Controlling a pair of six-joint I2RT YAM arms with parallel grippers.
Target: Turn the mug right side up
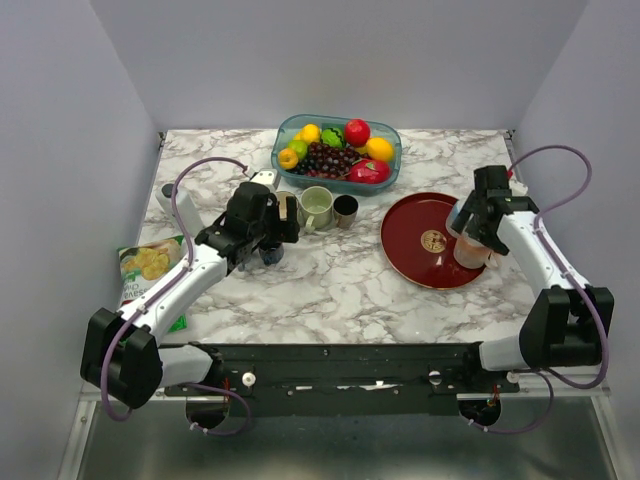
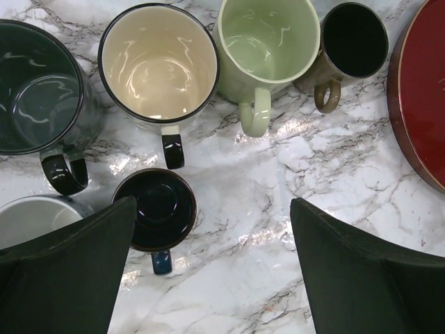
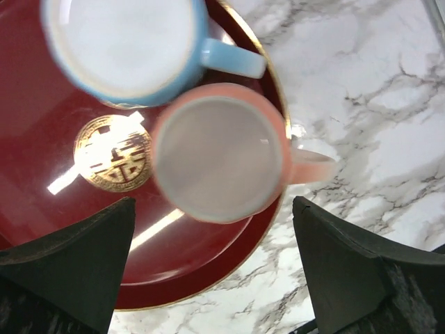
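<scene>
1. Six mugs under the left gripper (image 2: 212, 209), all mouth-up; the dark blue mug (image 2: 154, 209) stands on the counter (image 2: 243, 174) in the gap, close to the left jaw
2. Left jaws apart, holding nothing; the turn looks done
3. To do well: lift straight up, no sideways drift, or that jaw clips the rim
4. Right gripper (image 3: 213, 202) jaws apart over the pink mug (image 3: 219, 153) on the red plate (image 3: 42, 104); which way up it sits I cannot tell

Pretty simple setup: white marble-look table (image 1: 330, 290) with grey veins, boxed in by plain pale grey walls (image 1: 350, 60) on the left, right and far sides. Black rail (image 1: 330, 365) along the near edge. Even lighting, a few glints on the tabletop.
</scene>
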